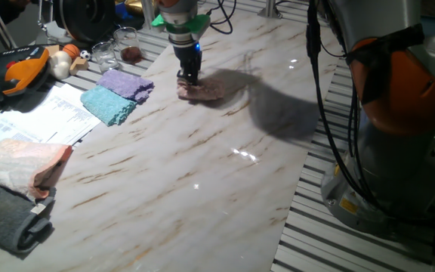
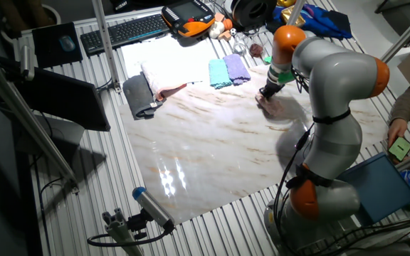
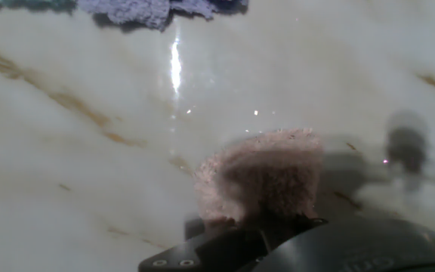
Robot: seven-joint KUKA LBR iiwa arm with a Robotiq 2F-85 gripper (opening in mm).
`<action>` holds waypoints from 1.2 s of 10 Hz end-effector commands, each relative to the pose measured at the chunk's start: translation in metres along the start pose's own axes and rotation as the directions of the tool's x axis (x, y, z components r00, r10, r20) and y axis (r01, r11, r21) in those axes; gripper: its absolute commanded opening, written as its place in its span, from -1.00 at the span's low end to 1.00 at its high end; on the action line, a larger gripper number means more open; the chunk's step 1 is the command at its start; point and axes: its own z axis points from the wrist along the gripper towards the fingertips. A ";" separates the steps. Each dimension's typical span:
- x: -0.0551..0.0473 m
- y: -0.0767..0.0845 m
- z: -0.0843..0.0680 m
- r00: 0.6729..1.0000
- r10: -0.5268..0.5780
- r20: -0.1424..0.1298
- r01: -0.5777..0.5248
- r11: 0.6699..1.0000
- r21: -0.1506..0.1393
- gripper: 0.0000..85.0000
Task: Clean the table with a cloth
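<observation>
2 risks stand out: the end effector (image 1: 189, 78), pressed down on the cloth (image 1: 202, 91) at the far middle of the counter (image 1: 202, 174), could slip off it, or drag it bunched into the lilac cloth (image 1: 127, 83) nearby. Whether its fingers pinch the cloth, I cannot tell. The hand view shows the cloth's fuzzy edge ahead; the fixed views show the neighbouring cloths and arm.

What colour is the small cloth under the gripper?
Dusty pink with a brownish tinge: the small terry cloth under the gripper, clearest in the hand view.
</observation>
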 end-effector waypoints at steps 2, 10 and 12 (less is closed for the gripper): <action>-0.002 -0.009 0.002 1.000 -0.016 0.006 0.016 1.000 -0.003 -1.00; -0.018 -0.013 0.002 0.999 -0.032 0.000 0.032 0.999 -0.018 -1.00; -0.026 -0.012 0.001 0.999 -0.035 0.000 0.035 0.999 -0.014 -1.00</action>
